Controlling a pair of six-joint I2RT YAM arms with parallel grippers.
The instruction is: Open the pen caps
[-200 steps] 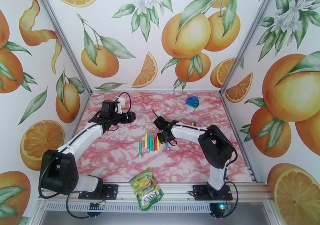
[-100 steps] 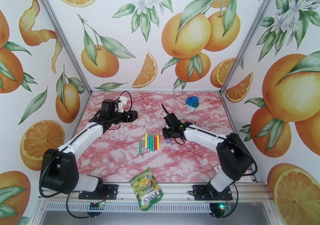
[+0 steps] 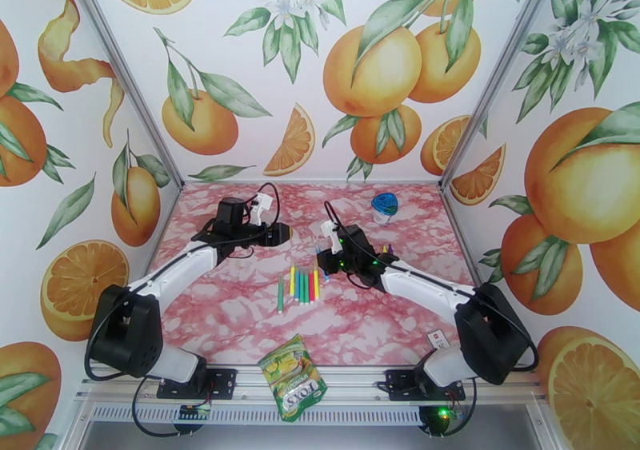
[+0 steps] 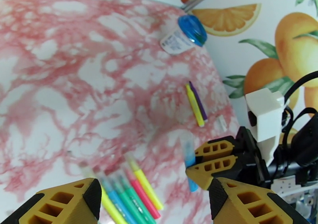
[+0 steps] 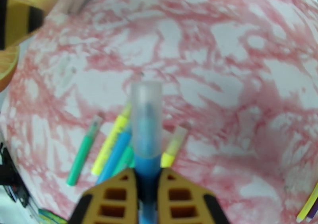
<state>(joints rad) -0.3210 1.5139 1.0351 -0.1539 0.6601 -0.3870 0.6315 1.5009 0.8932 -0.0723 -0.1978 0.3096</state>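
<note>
The pink-marbled table (image 3: pixel 224 316) carries everything; over its middle the left tool (image 3: pixel 282 234) hangs with fingers apart and nothing between them, while just to its right the right tool (image 5: pixel 148 183) is clamped on the barrel of a blue pen (image 5: pixel 146 165), which appears to be held off the table; a snack packet (image 3: pixel 293 377) lies at the near edge and a blue-lidded container (image 3: pixel 385 206) sits at the far right, both well apart from the work; a row of pens (image 3: pixel 302 285) lies side by side near the centre, and a yellow and purple pair (image 4: pixel 196 104) lies touching further right; smallest is the held pen's frosted cap (image 5: pixel 147 117), free beyond the fingertips; the pen looks light, stiff and slick, the cap probably a push fit, so the left tool should pinch the cap across its middle and pull straight along the barrel, squeezing gently lest the thin plastic slip.
</note>
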